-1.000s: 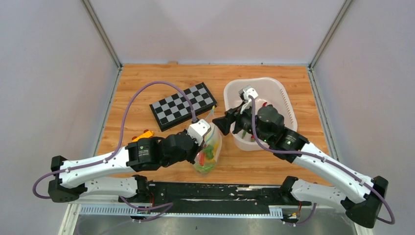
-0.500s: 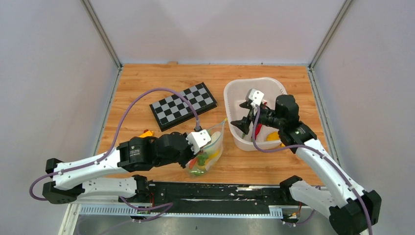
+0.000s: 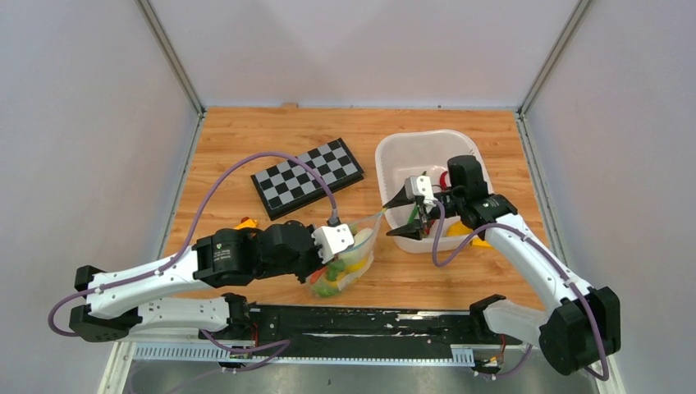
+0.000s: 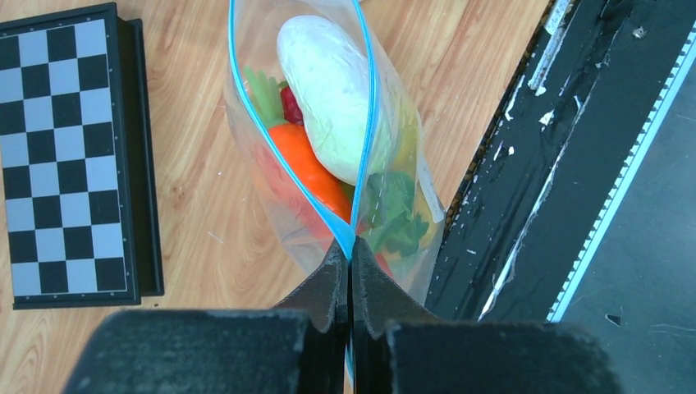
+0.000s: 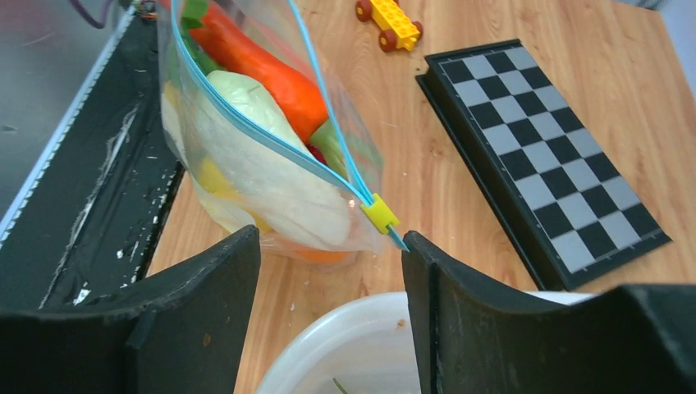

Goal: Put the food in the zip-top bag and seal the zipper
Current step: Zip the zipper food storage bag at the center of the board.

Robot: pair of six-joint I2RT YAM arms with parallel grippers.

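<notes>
The zip-top bag [image 3: 346, 261] stands on the wood near the front edge, its mouth open and the food [image 4: 327, 86] inside: a white piece, an orange one [image 4: 310, 168] and green bits. My left gripper [image 4: 350, 246] is shut on the near end of the teal zipper [image 4: 287, 164]. The yellow slider [image 5: 379, 215] sits at the zipper's far end. My right gripper [image 5: 328, 238] is open over the basket's left rim, its right fingertip [image 5: 413, 246] just short of the slider and touching nothing. In the top view it [image 3: 389, 219] points at the bag's far corner.
A white basket [image 3: 472, 156] stands at the right with a few red and green pieces in it. A folded chessboard [image 3: 308, 176] lies behind the bag. A yellow toy car [image 3: 244, 223] sits just behind my left arm. A black rail [image 3: 369, 316] runs along the table's front edge.
My right gripper has come down and turned toward the bag's far corner. The left gripper has drawn the bag slightly nearer the front edge, still holding it.
</notes>
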